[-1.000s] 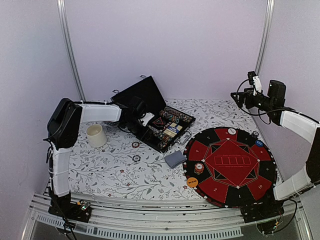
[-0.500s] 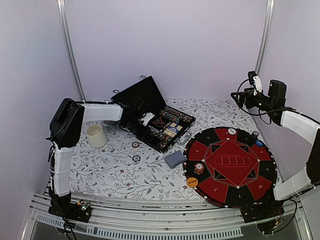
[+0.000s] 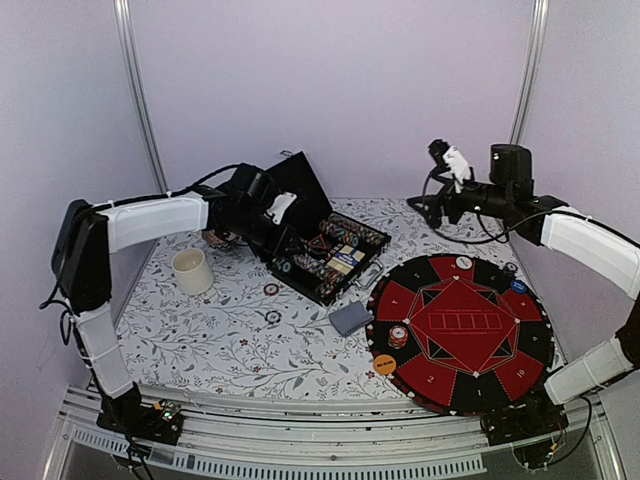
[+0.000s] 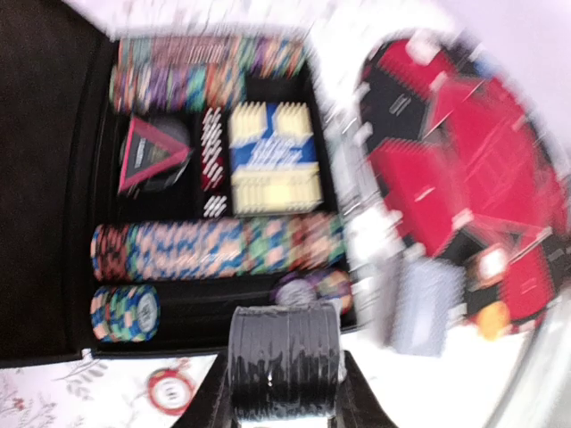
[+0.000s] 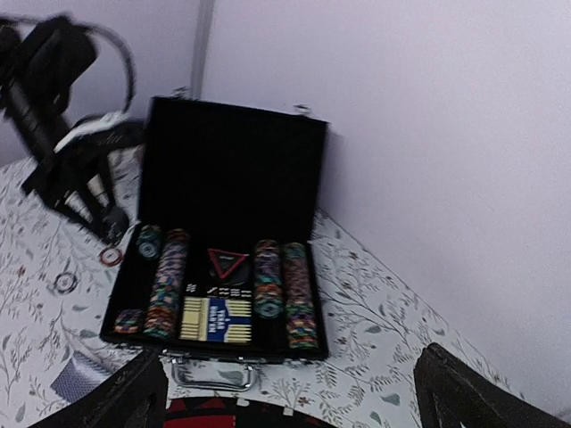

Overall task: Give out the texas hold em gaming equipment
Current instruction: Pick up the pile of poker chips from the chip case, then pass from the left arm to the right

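Observation:
An open black case (image 3: 300,190) holds rows of poker chips (image 3: 335,250) and a boxed card deck (image 4: 272,156). My left gripper (image 3: 272,238) hovers at the case's left edge, shut on a dark ribbed stack of chips (image 4: 285,361). My right gripper (image 3: 428,208) is open and empty in the air, behind the mat and right of the case, which it faces (image 5: 232,169); its fingers (image 5: 134,392) stand wide apart. A grey-blue card deck (image 3: 350,318) lies on the table. The round red-black mat (image 3: 460,330) carries a chip stack (image 3: 398,335) and orange (image 3: 385,365), white (image 3: 464,263) and blue (image 3: 518,286) buttons.
A cream cup (image 3: 192,270) stands at the left. A pink dish (image 3: 212,238) is partly hidden behind my left arm. Two loose chips (image 3: 271,289) (image 3: 273,317) lie on the flowered cloth in front of the case. Metal posts rise at both back corners.
My left arm has swung up and outward at the case's left side. My right arm has swung left from the back right corner toward the case.

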Robot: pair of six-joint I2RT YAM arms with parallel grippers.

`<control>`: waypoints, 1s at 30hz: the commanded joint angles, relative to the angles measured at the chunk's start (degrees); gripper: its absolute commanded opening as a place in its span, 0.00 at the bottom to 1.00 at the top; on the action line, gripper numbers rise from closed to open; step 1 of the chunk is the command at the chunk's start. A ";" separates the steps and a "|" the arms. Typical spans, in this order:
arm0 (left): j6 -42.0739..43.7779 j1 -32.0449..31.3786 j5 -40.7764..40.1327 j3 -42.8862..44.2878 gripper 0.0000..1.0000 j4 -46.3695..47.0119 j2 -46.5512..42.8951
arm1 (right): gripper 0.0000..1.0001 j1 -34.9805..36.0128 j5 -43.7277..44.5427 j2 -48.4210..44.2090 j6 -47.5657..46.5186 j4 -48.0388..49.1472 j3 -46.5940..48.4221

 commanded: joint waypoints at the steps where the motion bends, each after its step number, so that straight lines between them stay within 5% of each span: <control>1: -10.56 0.01 10.30 -6.27 0.00 13.36 -5.79 | 0.99 12.20 1.42 0.26 -20.19 3.63 -3.78; 11: -23.42 -0.04 25.37 -14.60 0.00 28.41 -11.52 | 0.99 25.56 6.69 17.34 -35.53 10.00 6.44; 22: -24.80 0.10 28.16 -16.35 0.00 31.64 -12.46 | 0.65 27.26 3.12 23.94 -37.36 6.88 12.64; 28: -24.69 0.10 29.03 -16.44 0.00 32.07 -12.40 | 0.61 27.50 4.94 25.36 -37.54 6.77 13.74; 30: -24.63 0.12 29.23 -16.44 0.00 32.31 -12.39 | 0.52 27.47 5.91 26.04 -37.68 6.42 14.51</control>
